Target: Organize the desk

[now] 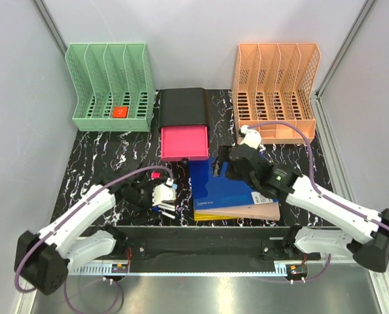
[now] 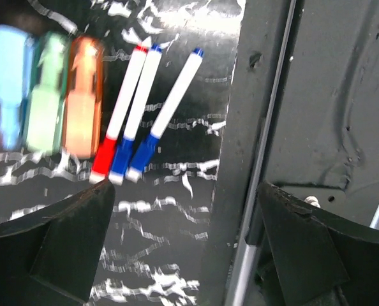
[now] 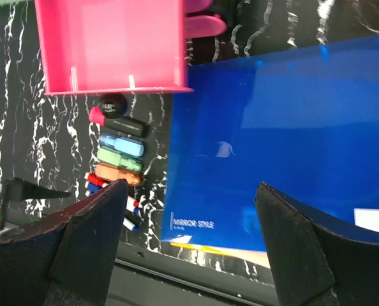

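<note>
The counter (image 1: 103, 163) fills the middle of the overhead view, black with white veins, its front rail just ahead of the arm bases. At its far edge a green file rack (image 1: 109, 88) stands on the left and an orange file rack (image 1: 276, 91) on the right. A black tray (image 1: 183, 106) sits between them, with a pink tray (image 1: 184, 142) just in front of it. A blue folder (image 1: 224, 190) lies right of centre near the rail, on top of other folders (image 1: 263, 210) whose edges stick out. The right fingers (image 3: 94, 223) hover over the blue folder, spread wide and holding nothing. Both are above the blue cover.

Left of the blue folder lies a row of highlighters (image 3: 120, 153), side by side, and nearer the rail are three markers (image 2: 135, 108). The left fingers (image 2: 68, 236), also wide and empty, hang low close to the rail. The markers lie ahead of them and off the midline, toward the finger on the left of that wrist view. Their long axes run roughly away from the fingers, leaning a little, so the gap spans across them. The left arm is plainly the nearer one. Picking the markers up would likely need a sideways shift first. The third marker splays away from the other two, so one squeeze may not gather all three.
</note>
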Robot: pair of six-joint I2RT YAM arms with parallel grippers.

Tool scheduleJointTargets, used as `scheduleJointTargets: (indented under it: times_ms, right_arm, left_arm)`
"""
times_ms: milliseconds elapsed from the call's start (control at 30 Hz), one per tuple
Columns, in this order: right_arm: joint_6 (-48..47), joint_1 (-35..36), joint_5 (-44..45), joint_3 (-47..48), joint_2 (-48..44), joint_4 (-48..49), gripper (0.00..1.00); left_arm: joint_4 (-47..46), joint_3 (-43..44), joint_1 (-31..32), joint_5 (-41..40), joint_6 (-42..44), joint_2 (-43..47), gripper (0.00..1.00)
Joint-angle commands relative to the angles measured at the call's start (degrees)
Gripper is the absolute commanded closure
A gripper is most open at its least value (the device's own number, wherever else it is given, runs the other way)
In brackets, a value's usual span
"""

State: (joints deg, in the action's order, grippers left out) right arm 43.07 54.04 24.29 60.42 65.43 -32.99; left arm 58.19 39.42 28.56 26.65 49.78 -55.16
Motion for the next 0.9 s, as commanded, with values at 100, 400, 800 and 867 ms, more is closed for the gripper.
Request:
scheduleJointTargets:
  times_ms: [100, 400, 800, 867]
  right_arm:
    - [4.3, -0.2, 5.1, -6.1, -10.5, 0.6, 0.13]
    - [4.7, -0.2, 6.3, -8.4, -13.6, 0.6, 0.16]
    - [4.0, -0.1, 6.9, -9.7, -16.9, 0.4, 0.19]
    - [4.0, -0.3, 7.0, -9.8, -17.3, 0.1, 0.19]
  left_arm:
    - [-9.3, 0.9, 3.8, -2.4, 0.2, -9.7, 0.01]
    - [-15.8, -0.7, 6.6, -6.2, -2.8, -14.1, 0.02]
    - [-25.9, -2.9, 13.0, -15.2, -8.3, -19.0, 0.17]
    - [-26.6, -3.1, 13.5, -15.8, -8.6, -20.0, 0.19]
